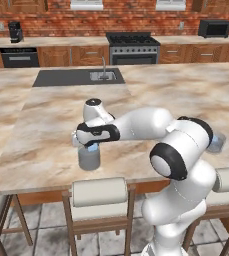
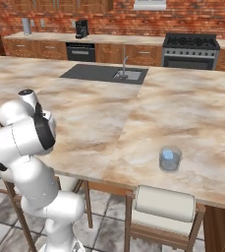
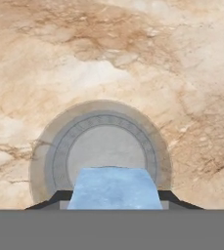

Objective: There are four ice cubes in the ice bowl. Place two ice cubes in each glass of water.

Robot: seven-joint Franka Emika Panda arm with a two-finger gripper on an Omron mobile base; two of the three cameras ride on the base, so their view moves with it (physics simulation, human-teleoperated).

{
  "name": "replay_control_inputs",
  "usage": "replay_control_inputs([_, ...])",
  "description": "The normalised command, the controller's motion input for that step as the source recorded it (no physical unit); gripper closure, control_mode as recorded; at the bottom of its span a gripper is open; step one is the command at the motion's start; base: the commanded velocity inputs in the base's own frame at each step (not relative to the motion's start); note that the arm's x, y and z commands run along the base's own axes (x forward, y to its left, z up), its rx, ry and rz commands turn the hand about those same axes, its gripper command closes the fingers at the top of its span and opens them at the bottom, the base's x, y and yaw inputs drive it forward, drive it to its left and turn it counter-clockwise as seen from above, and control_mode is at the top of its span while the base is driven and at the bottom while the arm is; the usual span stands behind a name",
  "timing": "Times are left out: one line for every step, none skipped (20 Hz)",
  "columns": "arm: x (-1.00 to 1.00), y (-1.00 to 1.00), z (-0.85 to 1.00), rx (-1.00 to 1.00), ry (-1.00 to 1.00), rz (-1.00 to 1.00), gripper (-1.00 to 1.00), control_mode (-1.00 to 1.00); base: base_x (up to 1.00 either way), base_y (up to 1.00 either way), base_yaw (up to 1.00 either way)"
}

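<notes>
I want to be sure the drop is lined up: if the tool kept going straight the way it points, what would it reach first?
The glass of water right below; the tool holds an ice cube over its mouth.

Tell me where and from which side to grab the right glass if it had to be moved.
Grip the glass across its straight side walls, near the middle, coming in from the counter's front edge. It stands upright and close to that edge, open at the top, with ice floating inside.
</notes>
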Motion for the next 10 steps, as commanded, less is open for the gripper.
replay_control_inputs([0.15, 0.00, -0.06, 0.00, 0.00, 0.00, 1.00, -1.00, 0.00, 0.00, 0.00])
replay_control_inputs([0.19, 0.00, -0.08, 0.00, 0.00, 0.00, 1.00, -1.00, 0.00, 0.00, 0.00])
replay_control_inputs([0.14, 0.01, -0.08, 0.00, 0.00, 0.00, 1.00, -1.00, 0.00, 0.00, 0.00])
replay_control_inputs([0.17, 0.03, -0.11, 0.00, 0.00, 0.00, 1.00, -1.00, 0.00, 0.00, 0.00])
replay_control_inputs([0.17, 0.02, -0.14, 0.00, 0.00, 0.00, 1.00, -1.00, 0.00, 0.00, 0.00])
replay_control_inputs([0.11, 0.03, -0.12, 0.00, 0.00, 0.00, 1.00, -1.00, 0.00, 0.00, 0.00])
replay_control_inputs([0.09, 0.02, -0.13, 0.00, 0.00, 0.00, 1.00, -1.00, 0.00, 0.00, 0.00])
replay_control_inputs([0.09, 0.05, -0.11, 0.00, 0.00, 0.00, 1.00, -1.00, 0.00, 0.00, 0.00])
replay_control_inputs([0.08, 0.07, -0.09, 0.00, 0.00, 0.00, 1.00, -1.00, 0.00, 0.00, 0.00])
replay_control_inputs([0.01, 0.11, -0.09, 0.00, 0.00, 0.00, 1.00, -1.00, 0.00, 0.00, 0.00])
